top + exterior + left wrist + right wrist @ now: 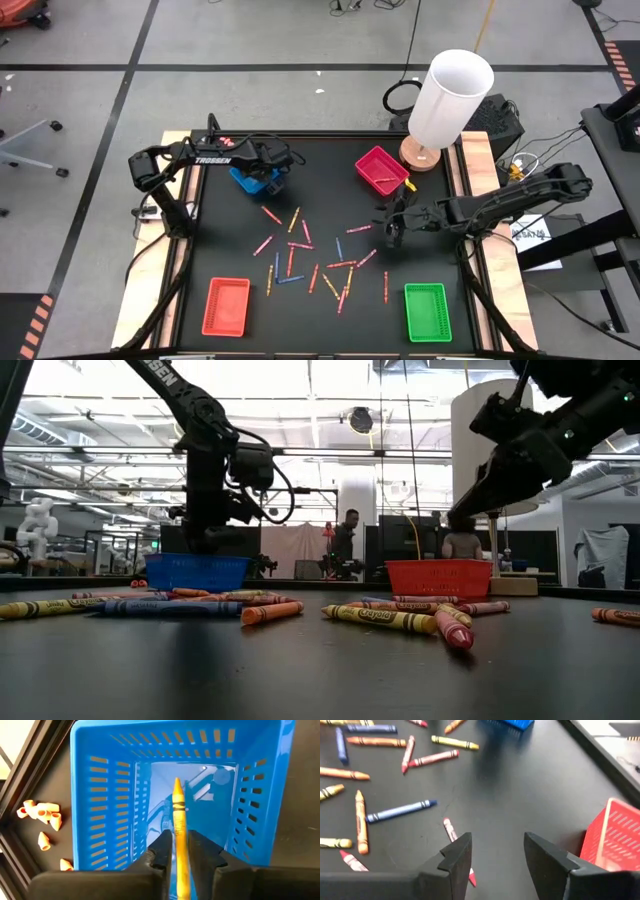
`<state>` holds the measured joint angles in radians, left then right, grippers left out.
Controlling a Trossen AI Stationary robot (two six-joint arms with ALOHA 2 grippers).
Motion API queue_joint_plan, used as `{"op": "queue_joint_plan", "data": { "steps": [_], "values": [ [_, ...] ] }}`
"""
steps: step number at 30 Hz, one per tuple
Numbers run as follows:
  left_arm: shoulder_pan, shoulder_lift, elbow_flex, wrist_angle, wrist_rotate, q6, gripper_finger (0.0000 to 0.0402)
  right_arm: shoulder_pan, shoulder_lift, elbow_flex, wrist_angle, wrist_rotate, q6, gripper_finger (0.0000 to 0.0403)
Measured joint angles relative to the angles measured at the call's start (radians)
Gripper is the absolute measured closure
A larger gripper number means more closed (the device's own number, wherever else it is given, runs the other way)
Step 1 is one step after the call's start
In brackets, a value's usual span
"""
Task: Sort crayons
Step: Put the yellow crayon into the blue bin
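Note:
My left gripper point(181, 845) is above the blue tray point(100, 795) at the table's far left and is shut on a yellow crayon point(178, 805). In the high view it stands over the blue tray point(250, 182). Many crayons point(310, 255) in red, pink, orange, yellow and blue lie flat on the black mat mid-table. My right gripper point(495, 855) is open and empty, low over the mat right of the crayons and near the magenta-red tray point(382, 170). A pink-red crayon point(451, 829) lies just by one of its fingers. My left gripper pinches the yellow crayon's shaft point(179, 827) between its two fingers point(161, 851). The crayon lies along the fingers, with its pointed tip point(177, 782) sticking out ahead of them into the blue tray. It is lifted clear of the tray's floor.
A red tray point(227, 305) stands at the near left and a green tray point(427, 312) at the near right. A tall white cylinder point(450, 98) on a wooden base stands past the far right corner. Small pink-orange bits point(42, 815) lie beside the blue tray.

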<state>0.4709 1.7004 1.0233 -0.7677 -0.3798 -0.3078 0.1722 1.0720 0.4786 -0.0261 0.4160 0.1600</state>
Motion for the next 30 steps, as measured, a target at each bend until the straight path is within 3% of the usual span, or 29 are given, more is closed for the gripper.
{"op": "queue_joint_plan", "data": {
  "steps": [8, 17, 25, 30],
  "values": [
    [-0.007, 0.0, 0.0, -0.003, 0.0, -0.002, 0.029, 0.0, 0.102, 0.0, 0.024, -0.003, 0.04, 0.0236],
    [-0.091, -0.116, 0.01, -0.008, -0.028, -0.053, 0.0283, 0.0, 0.116, 0.0, 0.086, -0.055, 0.021, 0.0236],
    [-0.244, -0.317, 0.011, 0.01, -0.124, -0.179, 0.0283, 0.0, 0.115, 0.0, 0.125, -0.082, 0.019, 0.0236],
    [-0.388, -0.349, 0.011, 0.068, -0.191, -0.209, 0.0283, 0.0, 0.116, 0.0, 0.166, -0.109, 0.012, 0.0236]
  ]
}}
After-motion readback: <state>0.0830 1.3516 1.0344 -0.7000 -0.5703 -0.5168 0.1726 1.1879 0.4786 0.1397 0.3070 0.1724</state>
